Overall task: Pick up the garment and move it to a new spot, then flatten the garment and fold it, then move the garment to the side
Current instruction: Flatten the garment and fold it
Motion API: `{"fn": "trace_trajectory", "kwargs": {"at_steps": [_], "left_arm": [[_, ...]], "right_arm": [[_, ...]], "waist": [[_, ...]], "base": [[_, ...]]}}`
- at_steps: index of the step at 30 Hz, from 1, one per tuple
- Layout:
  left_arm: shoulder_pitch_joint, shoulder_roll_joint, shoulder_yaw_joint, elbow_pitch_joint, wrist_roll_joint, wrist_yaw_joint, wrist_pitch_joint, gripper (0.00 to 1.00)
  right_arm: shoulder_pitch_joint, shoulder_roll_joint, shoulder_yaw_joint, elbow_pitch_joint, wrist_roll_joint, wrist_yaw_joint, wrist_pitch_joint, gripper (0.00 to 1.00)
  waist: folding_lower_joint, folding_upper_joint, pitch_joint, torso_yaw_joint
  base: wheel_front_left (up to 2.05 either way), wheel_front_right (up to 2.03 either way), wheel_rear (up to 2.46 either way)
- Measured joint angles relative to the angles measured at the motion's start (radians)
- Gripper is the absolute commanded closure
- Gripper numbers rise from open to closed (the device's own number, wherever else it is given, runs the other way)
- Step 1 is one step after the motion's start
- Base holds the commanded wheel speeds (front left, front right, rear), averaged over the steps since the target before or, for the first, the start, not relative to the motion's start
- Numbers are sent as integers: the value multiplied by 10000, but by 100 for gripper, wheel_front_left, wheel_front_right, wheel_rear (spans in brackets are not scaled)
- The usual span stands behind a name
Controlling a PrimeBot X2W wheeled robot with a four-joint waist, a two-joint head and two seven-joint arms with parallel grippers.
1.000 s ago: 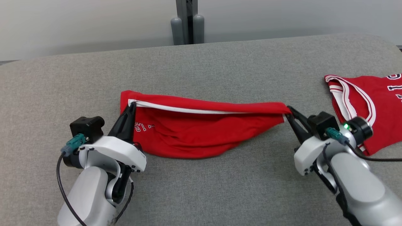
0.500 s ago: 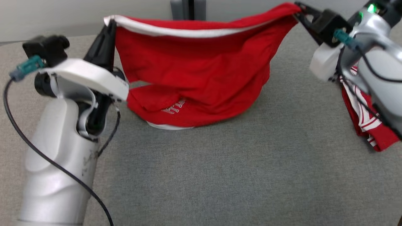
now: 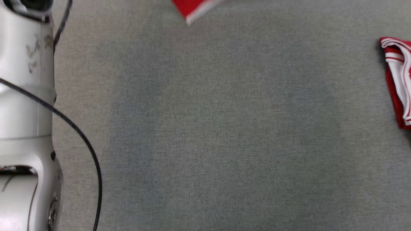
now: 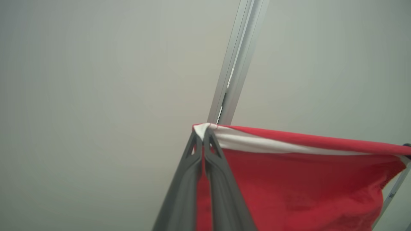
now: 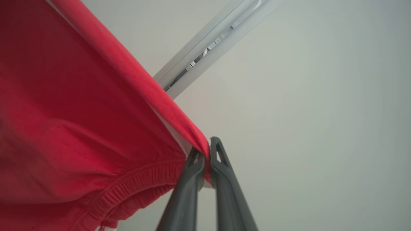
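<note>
Now, your red garment (image 4: 289,179) hangs in the air, one corner at twelve o'clock in the head view. The left gripper (image 4: 202,136) and right gripper (image 5: 205,150) each pinch one end of its banded edge. It looks light and limp, so hold the corners.

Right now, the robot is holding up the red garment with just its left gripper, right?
No, with both. The left wrist view shows the left gripper shut on the red garment; the right wrist view shows the right gripper shut on its other end.
</note>
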Motion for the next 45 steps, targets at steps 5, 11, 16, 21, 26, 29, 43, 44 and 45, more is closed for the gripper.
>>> {"fn": "trace_trajectory", "kwargs": {"at_steps": [5, 11, 16, 21, 26, 29, 43, 44, 45], "left_arm": [[-845, -301, 81, 631, -48, -94, -1045, 100], [-348, -502, -353, 1661, -59, -439, -1549, 100], [573, -596, -832, 2406, -59, -667, -1799, 100], [1535, -644, -1269, 3060, -44, -817, -1944, 100], [2497, -468, -1691, 3580, -23, -886, -2036, 100], [3084, -360, -1921, 3800, -79, -897, -2069, 100], [5148, 318, -3645, 4295, 132, -913, -1883, 100], [5241, 393, -3735, 4301, 176, -913, -1873, 100], [5333, 445, -3833, 4307, 215, -915, -1871, 100]], "right_arm": [[-135, 474, -1935, 508, -1787, 0, -491, 100], [1959, 995, -3448, 295, -3392, -2, -579, 100], [3834, 1101, -3906, -25, -3810, -2, -583, 100], [5456, 1202, -3948, -190, -3737, -2, -583, 100], [6782, 1327, -3465, -196, -3342, -2, -583, 100], [7327, 1390, -3170, -167, -3030, -2, -583, 100], [8958, 1630, -1455, 372, -1214, -2, -585, 100], [9040, 1618, -1264, 410, -1070, -2, -583, 100], [9086, 1607, -1066, 445, -913, -2, -585, 100]], "waist": [[0, 0, 487, 118], [0, 0, 684, 268], [0, 0, 603, 374], [0, 0, 313, 411], [0, 0, -132, 384], [0, 0, -440, 339], [0, 0, -1948, 203], [0, 0, -2051, 196], [0, 0, -2147, 190]], "base": [[0, 0, 0], [0, 0, 0], [0, 0, 0], [0, 0, 0], [0, 0, 0], [0, 0, 0], [0, 0, 0], [0, 0, 0], [0, 0, 0]]}}
